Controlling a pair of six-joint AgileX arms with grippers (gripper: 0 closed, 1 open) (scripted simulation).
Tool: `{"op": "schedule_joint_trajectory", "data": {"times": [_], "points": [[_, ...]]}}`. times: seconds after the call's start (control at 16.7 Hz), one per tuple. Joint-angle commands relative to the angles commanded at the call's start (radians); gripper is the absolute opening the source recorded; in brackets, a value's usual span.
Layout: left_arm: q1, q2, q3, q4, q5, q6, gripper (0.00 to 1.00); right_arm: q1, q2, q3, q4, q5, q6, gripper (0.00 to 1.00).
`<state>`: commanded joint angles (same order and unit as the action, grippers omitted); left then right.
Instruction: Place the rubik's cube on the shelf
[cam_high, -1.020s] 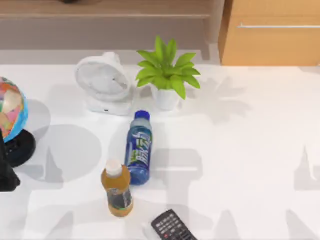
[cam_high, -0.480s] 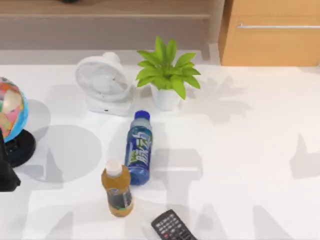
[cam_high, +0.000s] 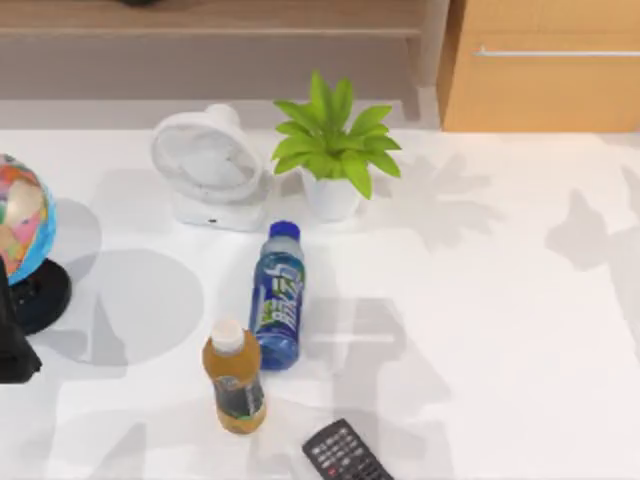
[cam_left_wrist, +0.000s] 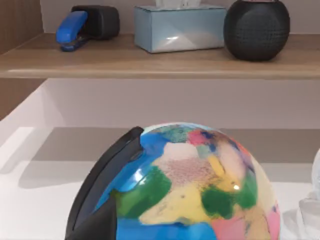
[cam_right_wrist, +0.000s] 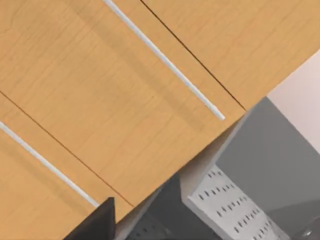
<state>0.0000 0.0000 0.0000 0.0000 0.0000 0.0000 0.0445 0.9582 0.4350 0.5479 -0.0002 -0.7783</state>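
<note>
- Compare with a second ago: the objects on your table (cam_high: 520, 330) sit unchanged, but the arm shadows at 3 o'clock have slid toward the far edge.
- Your left arm (cam_high: 12, 340) sits parked at 9 o'clock beside the globe (cam_high: 22, 218).
- You cannot tell either claw's opening or whether it holds anything.
- The shelf (cam_high: 210, 18) runs along 12 o'clock; the left wrist view shows a stapler (cam_left_wrist: 85, 26), tissue box (cam_left_wrist: 180, 27) and speaker (cam_left_wrist: 256, 29) on it.

The surface (cam_high: 480, 330) is seen from overhead, with the shelf (cam_high: 210, 18) at the far edge. The shelf (cam_left_wrist: 150, 60) is faced from close behind the globe (cam_left_wrist: 190, 185). The cabinet (cam_right_wrist: 115, 95) is viewed closely, tilted.
</note>
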Motion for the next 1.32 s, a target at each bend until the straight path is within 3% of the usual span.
{"op": "schedule_joint_trajectory", "data": {"times": [0.36, 0.66, 0.96, 1.32], "points": [[0.000, 0.000, 0.000, 0.000, 0.000, 0.000, 1.00, 0.041, 0.554, 0.230, 0.315, 0.053, -0.383, 1.00], [0.000, 0.000, 0.000, 0.000, 0.000, 0.000, 1.00, 0.083, 0.925, 0.383, 0.534, 0.116, -0.612, 1.00], [0.000, 0.000, 0.000, 0.000, 0.000, 0.000, 1.00, 0.118, 1.172, 0.479, 0.681, 0.179, -0.741, 1.00], [0.000, 0.000, 0.000, 0.000, 0.000, 0.000, 1.00, 0.132, 1.272, 0.509, 0.736, 0.212, -0.780, 1.00]]}}
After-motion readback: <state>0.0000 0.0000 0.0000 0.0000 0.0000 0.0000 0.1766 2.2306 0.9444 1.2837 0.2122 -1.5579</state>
